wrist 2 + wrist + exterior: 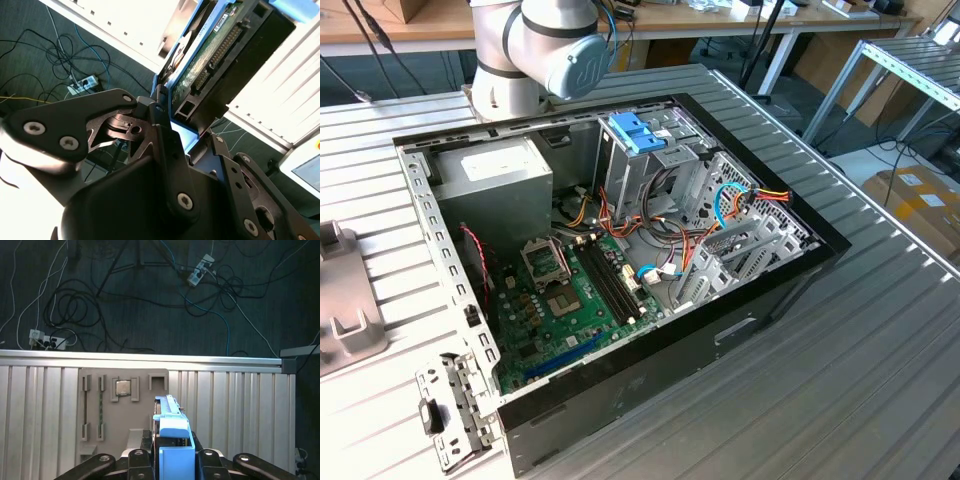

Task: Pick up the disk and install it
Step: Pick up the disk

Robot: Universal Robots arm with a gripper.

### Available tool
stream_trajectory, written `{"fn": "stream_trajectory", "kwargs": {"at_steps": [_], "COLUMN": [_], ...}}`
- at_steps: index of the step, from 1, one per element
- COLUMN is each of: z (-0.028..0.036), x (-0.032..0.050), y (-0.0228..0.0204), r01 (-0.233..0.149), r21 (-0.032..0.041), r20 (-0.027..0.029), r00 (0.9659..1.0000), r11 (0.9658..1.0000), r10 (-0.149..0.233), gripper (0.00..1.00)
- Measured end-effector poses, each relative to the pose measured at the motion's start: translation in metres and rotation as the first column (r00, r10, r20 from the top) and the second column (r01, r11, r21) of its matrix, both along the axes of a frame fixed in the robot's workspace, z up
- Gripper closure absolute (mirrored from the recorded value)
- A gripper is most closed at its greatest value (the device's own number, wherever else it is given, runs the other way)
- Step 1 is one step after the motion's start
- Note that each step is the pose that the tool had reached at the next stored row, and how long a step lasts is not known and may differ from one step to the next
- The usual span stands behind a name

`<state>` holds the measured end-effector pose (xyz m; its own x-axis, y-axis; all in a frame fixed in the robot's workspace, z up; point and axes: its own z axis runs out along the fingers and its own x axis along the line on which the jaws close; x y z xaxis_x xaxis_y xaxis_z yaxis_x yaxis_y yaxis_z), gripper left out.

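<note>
The disk (pixel 172 432) stands edge-on between my gripper's (pixel 172 460) two black fingers in the first wrist view, with its light-blue plastic frame facing the camera. In the second wrist view the disk (pixel 220 55) shows its green circuit board and black connector end, and the blue frame runs along one side. The gripper (pixel 185 142) is shut on the disk's upper end. The disk hangs above the slatted metal table (pixel 240 410), over a grey holder plate (pixel 125 415). In the exterior view the robot arm (pixel 535 50) rises behind the open computer case (pixel 620 250).
Inside the case are a grey drive cage with blue tabs (pixel 638 135), a grey power supply box (pixel 500 170), a green motherboard (pixel 560 300) and bundled cables (pixel 740 200). The holder plate carries a processor chip (pixel 122 387). A metal bracket (pixel 450 410) lies by the case.
</note>
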<state>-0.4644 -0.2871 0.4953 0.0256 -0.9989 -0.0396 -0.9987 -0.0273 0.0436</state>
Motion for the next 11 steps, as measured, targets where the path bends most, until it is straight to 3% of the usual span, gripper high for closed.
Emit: {"fn": "stream_trajectory", "kwargs": {"at_steps": [11], "z": [0.0], "x": [0.0047], "y": [-0.0001], "r01": [0.0], "r21": [0.0], "r20": [0.0001], "r00": [1.0], "r11": [1.0], "r10": [0.0], "gripper": [0.63]}}
